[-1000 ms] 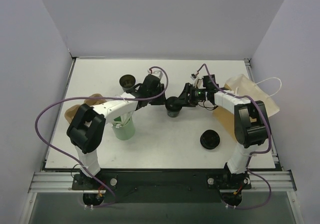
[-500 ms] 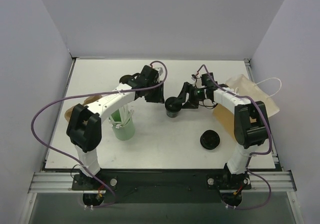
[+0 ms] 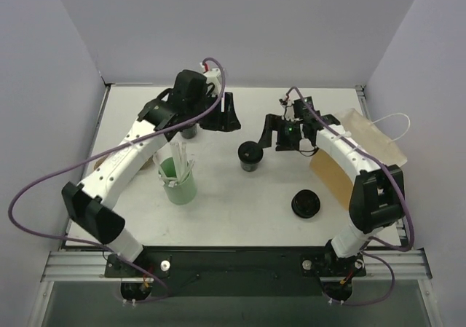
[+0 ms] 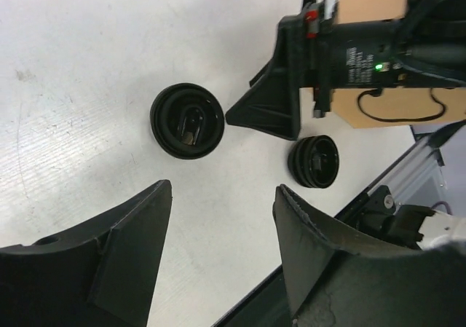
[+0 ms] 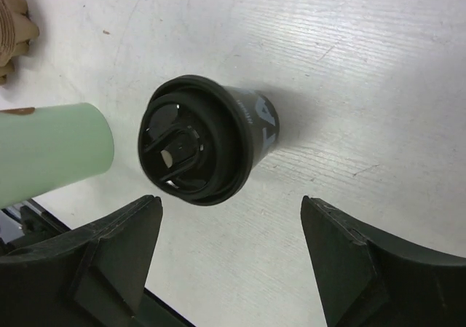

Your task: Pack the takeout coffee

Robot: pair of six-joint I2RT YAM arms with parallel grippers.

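Only right wrist view shows lettering on takeout coffee (image 5: 207, 141).

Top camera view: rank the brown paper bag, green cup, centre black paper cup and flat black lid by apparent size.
Largest: brown paper bag.
Next: green cup.
Smallest: small black paper cup and flat black round lid, which look about alike, so unranked.

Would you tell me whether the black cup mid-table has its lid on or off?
On: a black lid caps the black cup, as both wrist views show.
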